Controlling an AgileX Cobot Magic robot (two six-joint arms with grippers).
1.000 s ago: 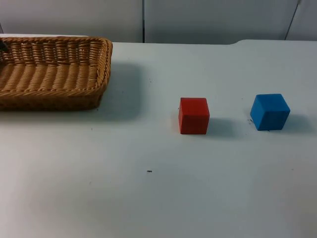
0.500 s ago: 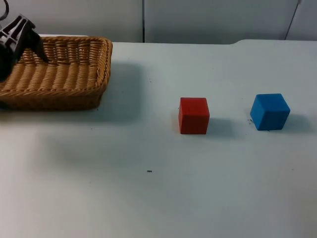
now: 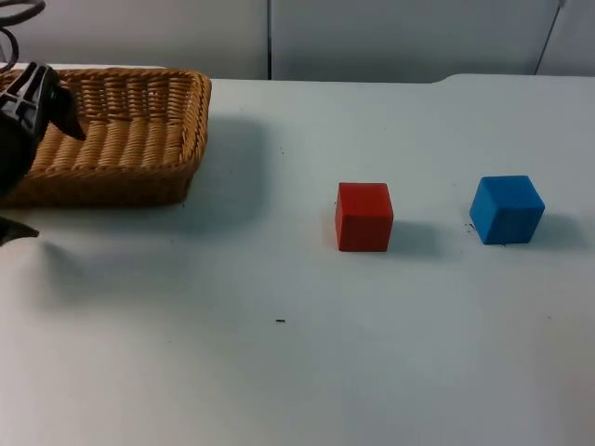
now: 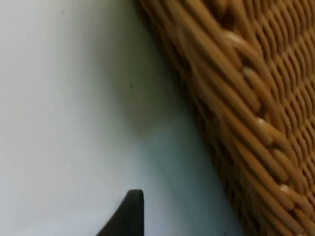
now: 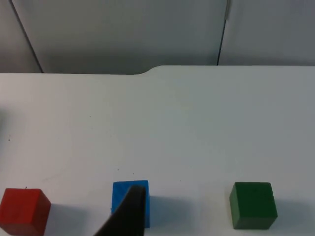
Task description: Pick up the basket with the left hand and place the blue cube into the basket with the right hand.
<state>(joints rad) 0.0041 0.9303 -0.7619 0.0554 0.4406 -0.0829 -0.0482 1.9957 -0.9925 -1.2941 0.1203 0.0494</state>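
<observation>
Top view first: your left gripper (image 3: 20, 149) is sitting at the far left edge of the frame, right over the near-left corner of the wicker basket (image 3: 139, 130). It's spread wide, with one black finger up over the basket's inside and the other finger tip poking in lower down on the bare table (image 3: 279, 372), in front of the basket's front wall, so the rim is between them but nothing is pinched. The basket itself sits flat on the table in the upper left of the frame. The red cube (image 3: 363, 216) is a bit right of the centre, and the blue cube (image 3: 506, 209) is off to its right, well apart from it and way across the table from the basket. Both cubes sit flat with a soft shadow on their right side. In the left wrist view you get the woven basket wall (image 4: 236, 113) running diagonally with white table (image 4: 74, 98) next to it, and one black fingertip (image 4: 129, 216) over the table just beside the wall, not touching the wicker as far as you can see. The right wrist view has the red cube (image 5: 23, 210), the blue cube (image 5: 129, 199) and a green cube (image 5: 253, 205) in a row, with the right arm's black fingertip (image 5: 129, 219) in front of the blue one. You can't tell whether the right gripper is spread or closed.
</observation>
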